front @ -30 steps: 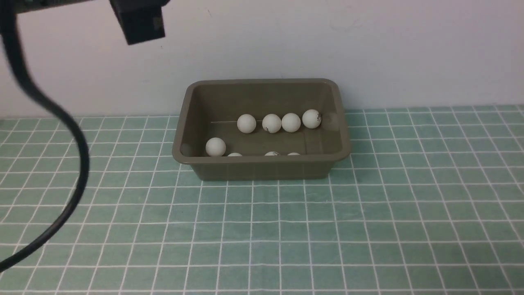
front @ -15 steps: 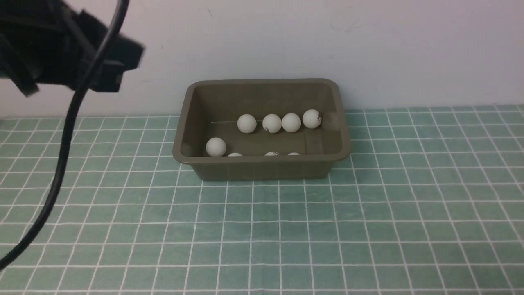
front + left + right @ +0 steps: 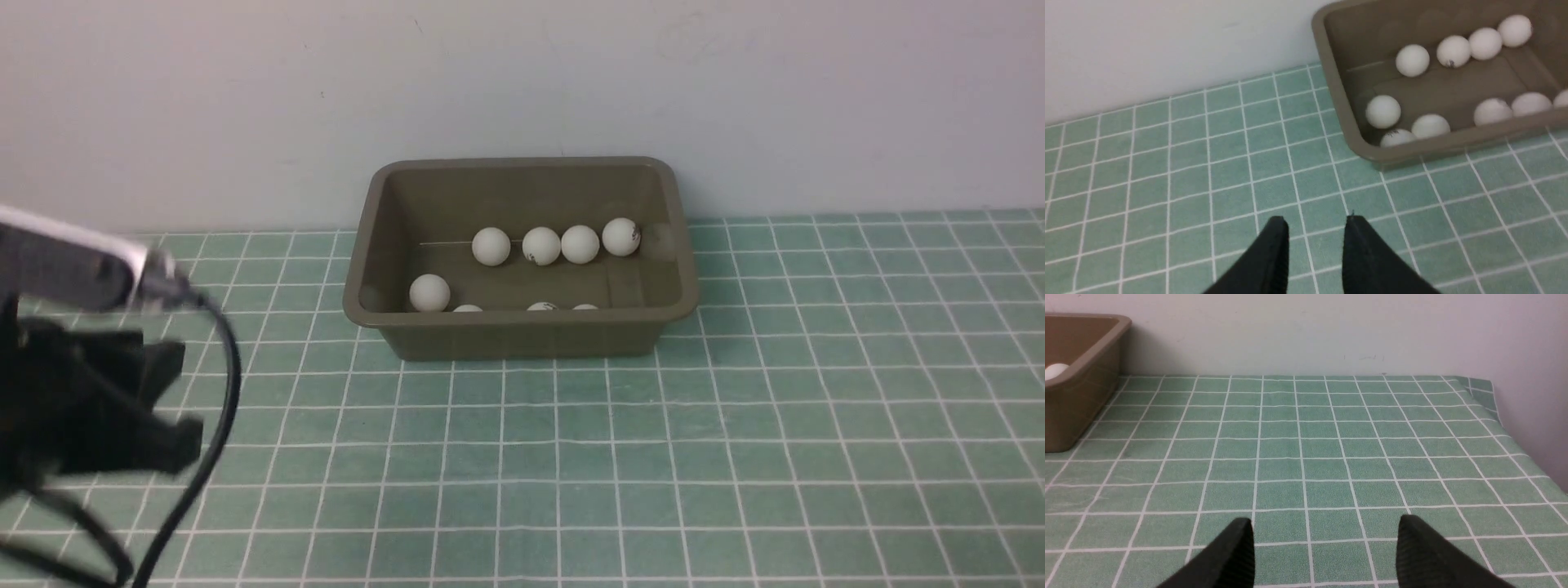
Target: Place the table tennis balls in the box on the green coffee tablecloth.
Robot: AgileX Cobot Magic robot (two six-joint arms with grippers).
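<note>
One box (image 3: 522,339) sits on one green tablecloth (image 3: 571,457), close to the wall (image 3: 522,82). Ten white balls (image 3: 1412,60) show inside it in the left wrist view. Two claws show: the left claw (image 3: 1315,230) has its fingers apart with nothing between, and the right claw (image 3: 1326,535) has its fingers spread wider, also empty. The left arm (image 3: 90,367) reaches in beside the box, on its left.

smudged dark logos on balls (image 3: 621,237), unreadable
</note>
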